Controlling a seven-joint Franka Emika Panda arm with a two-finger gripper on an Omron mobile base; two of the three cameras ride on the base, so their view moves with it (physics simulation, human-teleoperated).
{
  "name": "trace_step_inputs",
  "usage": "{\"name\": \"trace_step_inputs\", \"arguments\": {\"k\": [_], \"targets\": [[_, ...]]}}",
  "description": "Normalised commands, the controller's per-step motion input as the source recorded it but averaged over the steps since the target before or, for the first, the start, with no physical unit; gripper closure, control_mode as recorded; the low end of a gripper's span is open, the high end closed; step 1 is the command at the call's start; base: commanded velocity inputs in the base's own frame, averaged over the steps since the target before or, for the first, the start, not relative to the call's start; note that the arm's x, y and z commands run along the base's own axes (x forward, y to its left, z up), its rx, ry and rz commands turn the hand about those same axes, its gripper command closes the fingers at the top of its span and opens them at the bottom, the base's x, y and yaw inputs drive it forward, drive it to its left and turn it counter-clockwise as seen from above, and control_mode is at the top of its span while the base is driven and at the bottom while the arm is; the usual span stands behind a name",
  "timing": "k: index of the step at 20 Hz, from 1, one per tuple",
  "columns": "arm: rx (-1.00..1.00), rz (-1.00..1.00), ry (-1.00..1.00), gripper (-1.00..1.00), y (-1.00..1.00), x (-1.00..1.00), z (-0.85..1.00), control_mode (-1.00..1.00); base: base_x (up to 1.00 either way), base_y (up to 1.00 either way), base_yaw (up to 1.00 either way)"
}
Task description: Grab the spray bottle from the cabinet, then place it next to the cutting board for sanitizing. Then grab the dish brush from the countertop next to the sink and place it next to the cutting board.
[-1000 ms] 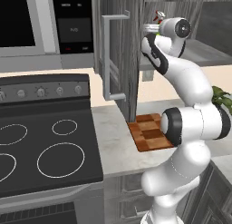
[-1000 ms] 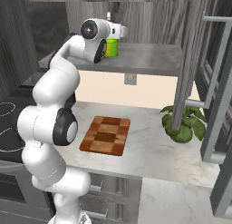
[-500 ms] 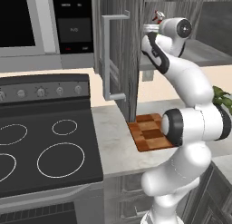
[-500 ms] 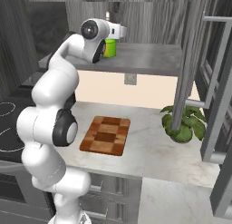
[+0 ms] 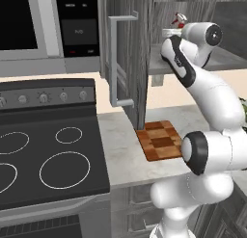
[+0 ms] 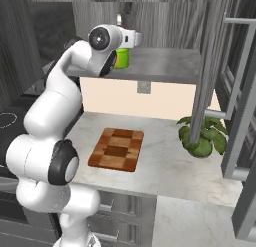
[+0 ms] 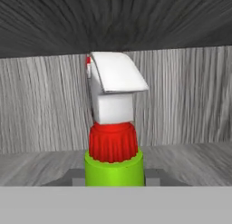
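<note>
Spray bottle [image 6: 120, 58]: upright on the grey shelf [image 6: 165, 66] of the open cabinet [image 5: 126, 54].

Left base view: white arm reaches up into the cabinet; the bottle's red-and-white top [image 5: 179, 20] shows just past the wrist. Cabinet door stands open with its bar handle [image 5: 115, 61] facing out. Cutting board [image 5: 160, 140] lies on the countertop [image 5: 123, 152], beside the stovetop [image 5: 46, 157].

Right base view: green bottle body sits right behind the hand, which hides the gripper. Cutting board lies flat below; potted plant [image 6: 202, 136] stands well apart to its right.

Hand view: bottle fills the centre, green shoulder, red ribbed collar, white nozzle head [image 7: 115, 82]. Fingertips are hidden, so whether the gripper is clenched or released cannot be told.
</note>
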Motion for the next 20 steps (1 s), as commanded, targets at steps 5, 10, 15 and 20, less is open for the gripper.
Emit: {"name": "trace_step_inputs", "arguments": {"k": [5, 10, 15, 20], "targets": [[0.0, 0.0, -0.12, 1.0, -0.06, -1.0, 0.0, -1.0, 0.0, 0.0, 0.0], [-0.01, 0.0, 0.19, 1.0, -0.38, -1.0, 0.16, -1.0, 0.0, 0.0, 0.0], [-0.02, 0.0, 0.25, 1.0, -0.48, -1.0, 0.0, -1.0, 0.0, 0.0, 0.0], [-0.08, -0.03, 0.11, 1.0, -0.03, -1.0, -0.11, -1.0, 0.0, 0.0, 0.0]]}}
